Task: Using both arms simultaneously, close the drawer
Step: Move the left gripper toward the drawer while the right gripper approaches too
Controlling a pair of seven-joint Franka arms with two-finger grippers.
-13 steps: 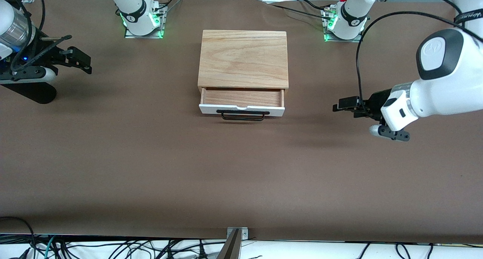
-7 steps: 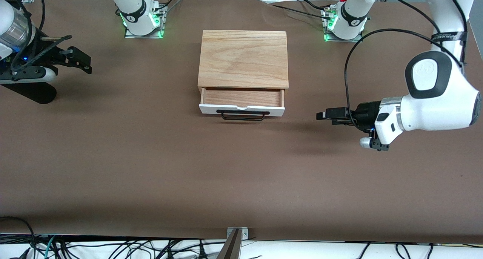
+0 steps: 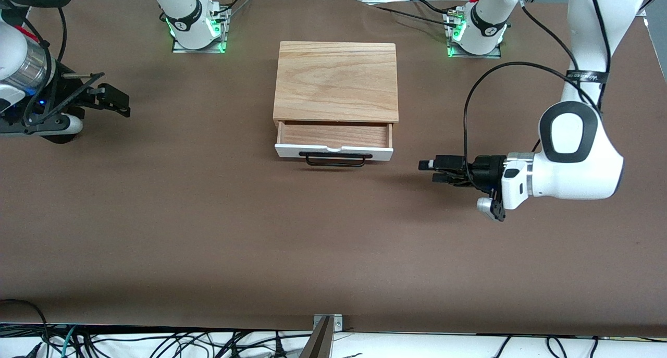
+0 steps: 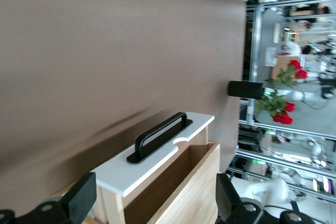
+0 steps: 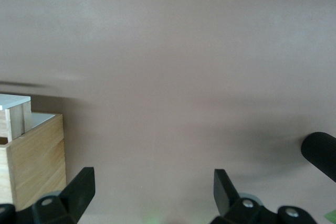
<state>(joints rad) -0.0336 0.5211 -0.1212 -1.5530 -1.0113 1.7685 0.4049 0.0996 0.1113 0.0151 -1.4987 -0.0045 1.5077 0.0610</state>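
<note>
The drawer (image 3: 333, 135) stands pulled out of the oak-grain box (image 3: 336, 82), with its white front panel (image 3: 333, 151) and black wire handle (image 3: 336, 160) facing the front camera. My left gripper (image 3: 430, 171) is open and empty, high over the table beside the drawer front, toward the left arm's end, pointing at it. In the left wrist view the panel (image 4: 157, 153) and handle (image 4: 160, 137) lie ahead of my left gripper (image 4: 156, 203). My right gripper (image 3: 122, 103) is open and empty over the table toward the right arm's end. In the right wrist view a box corner (image 5: 37, 156) shows ahead of my right gripper (image 5: 153, 190).
The brown table (image 3: 333, 243) is bare around the box. Both arm bases (image 3: 195, 22) (image 3: 477, 24) stand at the table's edge by the robots. A black rounded object (image 5: 320, 153) shows at the edge of the right wrist view. Cables hang along the table's front edge.
My left arm has swung toward the drawer, bringing its gripper close beside the white front panel. My right gripper has shifted only slightly. The drawer has not moved.
</note>
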